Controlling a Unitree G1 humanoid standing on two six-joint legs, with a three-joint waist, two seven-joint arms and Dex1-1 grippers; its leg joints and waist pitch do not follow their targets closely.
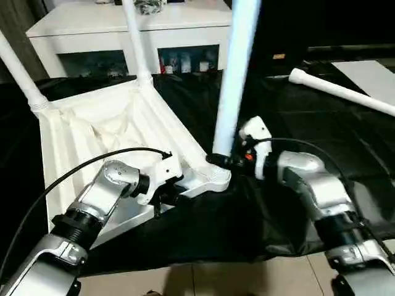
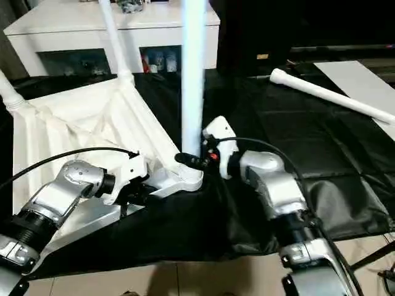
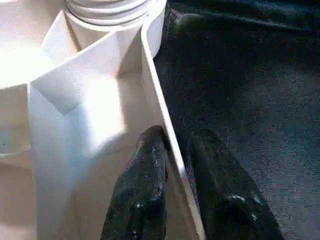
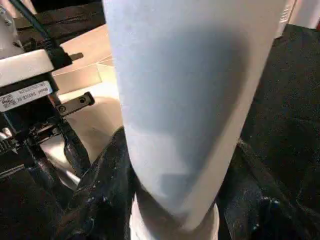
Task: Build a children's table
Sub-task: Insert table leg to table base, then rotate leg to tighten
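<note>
The white children's table [image 1: 92, 135] lies upside down on a black cloth, ribbed underside up. Two legs [image 1: 137, 43] [image 1: 18, 68] stand in its far corners. A third leg [image 1: 234, 80] stands upright in the near corner socket [image 1: 216, 179]. My right gripper [image 1: 219, 161] is shut around this leg's base, with one black finger [image 4: 107, 170] on each side of it. My left gripper [image 3: 175, 142] is slightly open astride the table's rim wall [image 3: 155, 95] just beside that corner, one finger inside and one outside. A fourth leg [image 1: 345, 92] lies loose on the cloth at the right.
A white cabinet [image 1: 123, 28] with glass doors stands behind the table. The black cloth [image 1: 296, 123] covers the floor under the work, and its near edge meets bare tiles [image 1: 216, 277]. A pale sheet [image 1: 373, 77] lies at the far right.
</note>
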